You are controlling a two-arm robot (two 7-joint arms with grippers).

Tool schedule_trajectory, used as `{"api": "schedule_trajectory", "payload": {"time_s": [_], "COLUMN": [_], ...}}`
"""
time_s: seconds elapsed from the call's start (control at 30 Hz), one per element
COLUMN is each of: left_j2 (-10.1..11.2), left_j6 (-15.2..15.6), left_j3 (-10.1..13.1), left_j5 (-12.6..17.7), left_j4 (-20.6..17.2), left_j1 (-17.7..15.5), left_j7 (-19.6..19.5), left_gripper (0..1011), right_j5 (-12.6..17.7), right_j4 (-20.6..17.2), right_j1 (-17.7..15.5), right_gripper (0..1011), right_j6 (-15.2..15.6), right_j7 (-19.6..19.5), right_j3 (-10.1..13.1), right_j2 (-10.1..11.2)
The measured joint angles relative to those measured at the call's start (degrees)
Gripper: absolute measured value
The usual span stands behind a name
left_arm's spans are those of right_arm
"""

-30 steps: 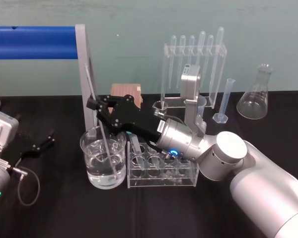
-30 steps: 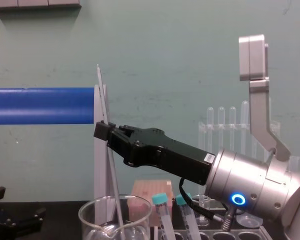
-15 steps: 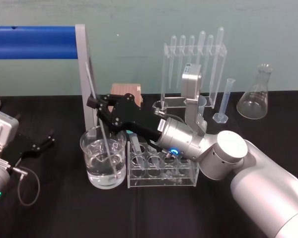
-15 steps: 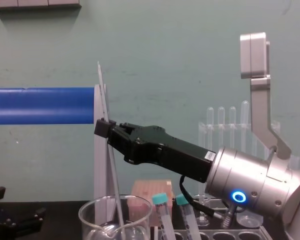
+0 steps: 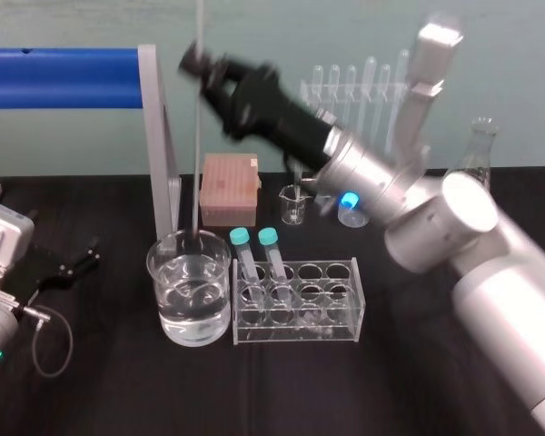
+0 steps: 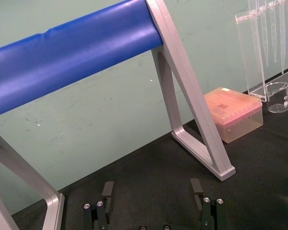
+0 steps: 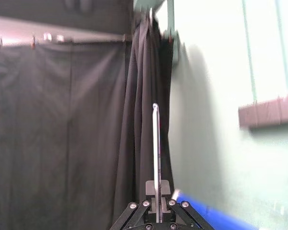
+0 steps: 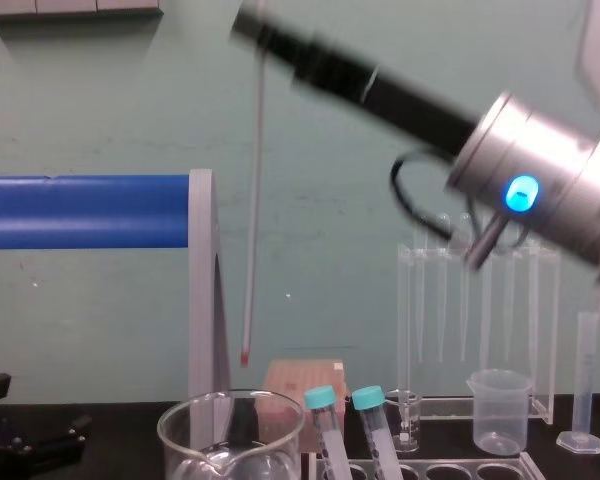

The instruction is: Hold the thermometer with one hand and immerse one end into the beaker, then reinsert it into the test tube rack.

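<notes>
My right gripper (image 5: 196,62) is raised high above the table, shut on the upper part of the thermometer (image 5: 197,163). The thin rod hangs almost upright. In the chest view the thermometer (image 8: 252,220) ends in a red tip a little above the rim of the large glass beaker (image 8: 230,430), clear of it. The beaker (image 5: 189,291) holds water and stands left of the test tube rack (image 5: 336,304), where two teal-capped tubes (image 5: 254,259) sit at the left end. The right wrist view shows the rod (image 7: 156,143) rising from between the fingertips (image 7: 149,186). My left gripper (image 6: 153,211) is held open above the table at far left.
A blue bar on grey posts (image 5: 159,136) stands just behind the beaker. Behind the rack are a pink tip box (image 5: 229,186), a small beaker (image 5: 293,204) and the pipette stand (image 5: 359,82). A flask (image 5: 477,154) stands far right, with a plastic beaker (image 8: 498,395) and a measuring cylinder (image 8: 583,380).
My right gripper has swung sharply upward, lifting the thermometer out of the beaker's water. The rod, tilted before, now hangs near vertical. The left arm has stayed put.
</notes>
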Motion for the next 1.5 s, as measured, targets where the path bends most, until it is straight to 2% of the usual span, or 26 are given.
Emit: {"api": "schedule_trajectory", "payload": {"time_s": [0.2, 0.23, 0.33, 0.37, 0.43, 0.53, 0.67, 0.83, 1.1, 1.5], "left_j2": [0.00, 0.00, 0.00, 0.00, 0.00, 0.00, 0.00, 0.00, 0.00, 0.00], "left_j6": [0.00, 0.00, 0.00, 0.00, 0.00, 0.00, 0.00, 0.00, 0.00, 0.00], "left_j3": [0.00, 0.00, 0.00, 0.00, 0.00, 0.00, 0.00, 0.00, 0.00, 0.00], "left_j5": [0.00, 0.00, 0.00, 0.00, 0.00, 0.00, 0.00, 0.00, 0.00, 0.00], "left_j4": [0.00, 0.00, 0.00, 0.00, 0.00, 0.00, 0.00, 0.00, 0.00, 0.00], "left_j1": [0.00, 0.00, 0.00, 0.00, 0.00, 0.01, 0.00, 0.00, 0.00, 0.00], "left_j7": [0.00, 0.00, 0.00, 0.00, 0.00, 0.00, 0.00, 0.00, 0.00, 0.00], "left_gripper": [1008, 1008, 1008, 1008, 1008, 1008, 1008, 1008, 1008, 1008], "right_j5": [2.60, 2.95, 3.19, 3.20, 3.22, 3.22, 2.59, 1.80, 0.94, -3.98], "right_j4": [-7.16, -9.33, -12.42, -14.36, -15.95, -19.28, -20.36, -19.14, -16.65, -11.59], "right_j1": [-0.52, -1.16, -2.59, -3.91, -5.09, -8.83, -11.90, -14.18, -15.17, -14.93], "right_gripper": [57, 57, 57, 57, 57, 57, 57, 57, 57, 57], "right_j6": [1.31, 1.94, 2.90, 3.60, 4.21, 5.70, 5.54, 4.17, 3.03, -0.70], "right_j7": [-3.12, -4.36, -6.24, -7.39, -8.29, -10.35, -11.73, -11.97, -11.60, -9.82], "right_j3": [3.08, 3.94, 5.02, 5.61, 5.97, 6.59, 6.76, 6.57, 6.01, 4.90], "right_j2": [2.80, 4.21, 6.51, 8.27, 9.77, 13.41, 15.30, 15.69, 15.07, 14.03]}}
